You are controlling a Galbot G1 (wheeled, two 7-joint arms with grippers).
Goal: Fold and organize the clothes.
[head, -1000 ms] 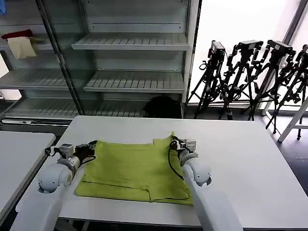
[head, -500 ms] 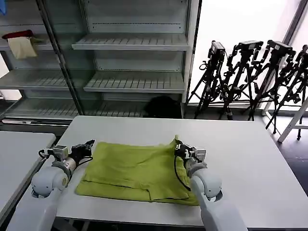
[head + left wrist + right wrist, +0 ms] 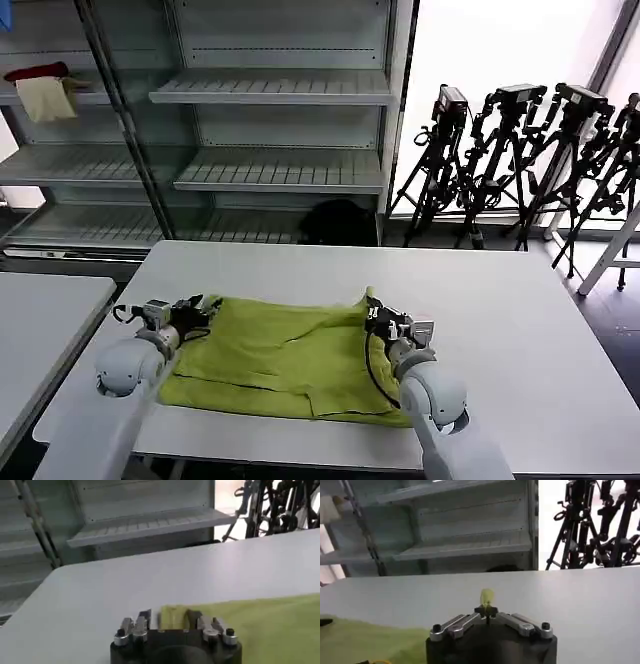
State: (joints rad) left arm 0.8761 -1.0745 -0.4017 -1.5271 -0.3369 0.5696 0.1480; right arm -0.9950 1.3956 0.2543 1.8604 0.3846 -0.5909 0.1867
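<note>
White table (image 3: 520, 330) carries the lime-green T-shirt (image 3: 285, 350), spread flat at its middle. At the shirt's left corner the left gripper (image 3: 200, 310) has its fingers parted around the fabric edge. At the shirt's right far corner the right gripper (image 3: 377, 316) is pinched closed on a raised tuft of fabric.

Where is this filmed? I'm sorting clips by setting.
Probably a robotics lab or test studio: empty metal shelving, a row of camera tripods by the bright window, and plain white tables.
</note>
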